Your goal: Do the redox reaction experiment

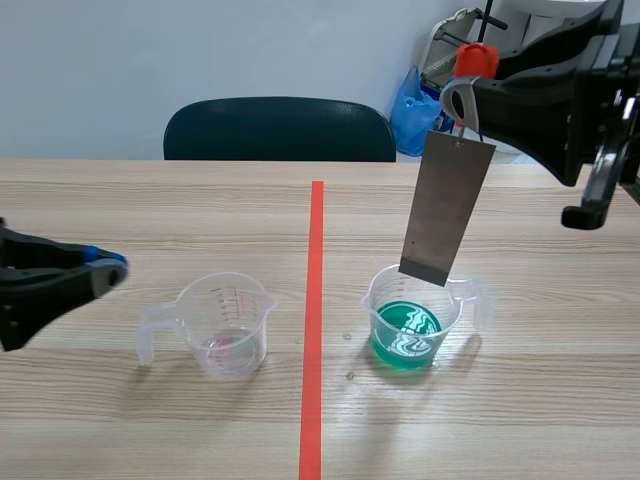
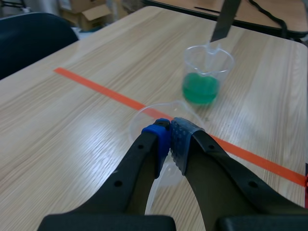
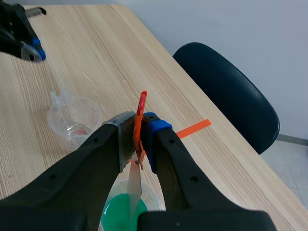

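A grey metal plate [image 1: 447, 208] hangs by an orange-red tie [image 3: 139, 120], and my right gripper [image 3: 139, 122] is shut on that tie. The plate's lower end sits just over the rim of a clear beaker of green liquid [image 1: 415, 320], right of the tape line. In the left wrist view the plate [image 2: 225, 21] ends above that beaker [image 2: 207, 72]. A second clear beaker [image 1: 225, 325] with a little pinkish liquid stands left of the line. My left gripper [image 1: 118, 268] is shut on nothing, well above the table's left, a short way from this beaker [image 2: 144, 120].
An orange-red tape line [image 1: 314, 300] runs down the middle of the wooden table. A few droplets [image 1: 348, 337] lie beside the green beaker. A dark chair [image 1: 280, 128] stands behind the far edge, with a blue bag [image 1: 412, 105] to its right.
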`<state>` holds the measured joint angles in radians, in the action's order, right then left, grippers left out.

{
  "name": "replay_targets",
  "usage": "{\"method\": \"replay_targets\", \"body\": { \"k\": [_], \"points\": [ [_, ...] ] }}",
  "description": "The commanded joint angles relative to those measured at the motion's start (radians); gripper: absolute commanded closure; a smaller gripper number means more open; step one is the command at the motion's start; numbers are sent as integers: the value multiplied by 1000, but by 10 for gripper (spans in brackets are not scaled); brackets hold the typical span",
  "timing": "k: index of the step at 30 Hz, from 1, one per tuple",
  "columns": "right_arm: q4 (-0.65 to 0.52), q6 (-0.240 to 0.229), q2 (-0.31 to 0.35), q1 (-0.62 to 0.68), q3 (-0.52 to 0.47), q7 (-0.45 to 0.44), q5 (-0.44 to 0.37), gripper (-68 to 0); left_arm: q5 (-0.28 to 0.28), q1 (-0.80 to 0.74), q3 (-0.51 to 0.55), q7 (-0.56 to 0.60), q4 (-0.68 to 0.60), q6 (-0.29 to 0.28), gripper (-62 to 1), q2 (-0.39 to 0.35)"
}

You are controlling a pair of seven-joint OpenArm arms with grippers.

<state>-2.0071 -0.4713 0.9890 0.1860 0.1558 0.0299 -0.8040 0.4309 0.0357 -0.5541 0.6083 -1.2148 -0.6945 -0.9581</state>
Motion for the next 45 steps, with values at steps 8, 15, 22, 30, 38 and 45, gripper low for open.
{"method": "replay_targets", "body": {
  "k": [8, 15, 22, 30, 38, 45],
  "points": [
    [1, 3, 3, -17, -19, -22, -12, -6, 101, 214, -257, -174, -10, -2, -23, 224],
    [1, 3, 3, -17, -19, -22, -12, -6, 127, 273, -321, -286, -10, 26, -23, 366],
    [1, 3, 3, -17, -19, -22, -12, -6, 127, 286, -334, -322, -9, 148, -23, 451],
    [1, 3, 3, -17, -19, -23, -12, -6, 127, 287, -334, -315, -9, 236, -26, 471],
    [1, 3, 3, -17, -19, -23, -12, -6, 127, 286, -334, -318, -9, 236, -26, 476],
    [1, 3, 3, -17, -19, -23, -12, -6, 127, 286, -334, -318, -9, 236, -26, 476]
  ]
}}
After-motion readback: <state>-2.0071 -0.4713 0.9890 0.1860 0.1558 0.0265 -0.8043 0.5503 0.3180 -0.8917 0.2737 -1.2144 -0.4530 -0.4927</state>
